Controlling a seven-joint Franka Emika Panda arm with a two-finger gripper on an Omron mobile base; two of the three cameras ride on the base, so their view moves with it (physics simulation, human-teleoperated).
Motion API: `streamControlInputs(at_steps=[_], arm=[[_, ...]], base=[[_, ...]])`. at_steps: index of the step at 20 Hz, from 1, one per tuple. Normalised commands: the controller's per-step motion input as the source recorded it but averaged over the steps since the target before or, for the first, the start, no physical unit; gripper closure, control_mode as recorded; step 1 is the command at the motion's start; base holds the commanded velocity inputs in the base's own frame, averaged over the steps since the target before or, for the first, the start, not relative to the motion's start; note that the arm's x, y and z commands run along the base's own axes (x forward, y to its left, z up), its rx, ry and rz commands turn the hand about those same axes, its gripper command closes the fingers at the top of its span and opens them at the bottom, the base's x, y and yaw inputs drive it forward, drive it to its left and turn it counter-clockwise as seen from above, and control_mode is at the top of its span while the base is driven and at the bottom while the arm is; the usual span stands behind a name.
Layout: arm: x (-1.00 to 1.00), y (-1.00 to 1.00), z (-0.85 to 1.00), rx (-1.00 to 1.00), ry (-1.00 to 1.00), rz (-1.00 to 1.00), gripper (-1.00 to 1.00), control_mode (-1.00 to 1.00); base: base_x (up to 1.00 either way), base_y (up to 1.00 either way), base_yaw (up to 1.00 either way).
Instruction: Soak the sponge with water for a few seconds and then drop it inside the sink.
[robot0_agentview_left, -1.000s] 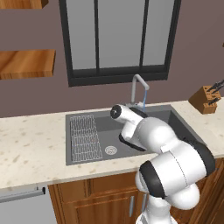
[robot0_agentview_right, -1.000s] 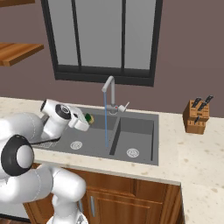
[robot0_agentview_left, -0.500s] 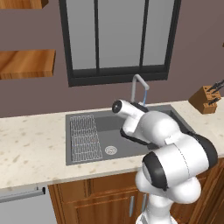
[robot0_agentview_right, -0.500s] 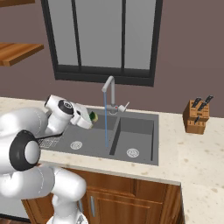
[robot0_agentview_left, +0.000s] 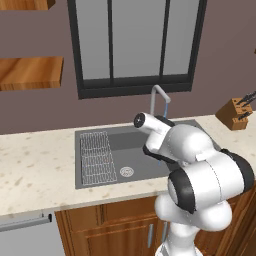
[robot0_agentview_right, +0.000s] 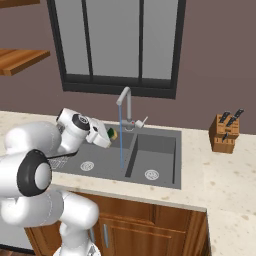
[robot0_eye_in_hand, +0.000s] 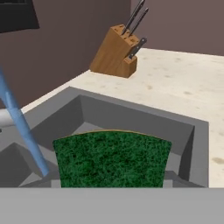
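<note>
Carrying the sponge (robot0_agentview_right: 113, 134) with it, the arm's hand has swung a little further toward the faucet (robot0_agentview_right: 125, 107) over the last second, so the gap between the sponge and the water (robot0_agentview_right: 120, 140) has shrunk. In the right base view the sponge now hangs just beside the stream, on its left, above the left basin of the sink (robot0_agentview_right: 165, 177); I cannot tell whether it grazes the stream yet. In the hand view the stream (robot0_eye_in_hand: 22, 127) runs down to the left of the sponge (robot0_eye_in_hand: 111, 158), near it but apart from its green face.

The jaws are pinching the sponge; the gripper (robot0_agentview_right: 106, 136) holds it out over the basin, clear of the sink floor.

As for progress, I judge the pick-up done and the water already running, with the carry to the stream nearly finished. Left to do: bring the sponge fully under the stream, hold it there a few seconds, then let it go into the sink.

The sponge is a small block with a rough dark green top and a thin yellow layer beneath, showing as a yellow edge in the right base view and as a fine orange-yellow line along its far rim in the hand view. It looks dry and undeformed, though the rendering would hardly show wetness.

A knife block (robot0_eye_in_hand: 116, 50) stands on the countertop (robot0_eye_in_hand: 183, 83) beyond the right basin, well apart from the work.
</note>
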Motion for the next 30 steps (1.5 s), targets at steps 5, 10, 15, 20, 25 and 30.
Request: streamControlInputs(at_steps=[5,10,15,20,25,30], arm=[[0.00,0.00,0.00,0.00,0.00,-0.05,1.00,-1.00],[0.10,0.00,0.00,0.00,0.00,-0.10,1.00,-1.00],[0.16,0.00,-0.02,0.00,0.00,-0.12,1.00,-1.00],[0.07,0.00,-0.05,0.00,0.00,-0.09,1.00,-1.00],[0.03,0.00,-0.05,0.00,0.00,-0.01,1.00,-1.00],[0.09,0.00,-0.08,0.00,0.00,0.00,1.00,-1.00]], base=[[0.00,0.00,0.00],[0.00,0.00,0.00],[0.00,0.00,0.00],[0.00,0.00,0.00],[0.00,0.00,0.00],[0.00,0.00,0.00]])
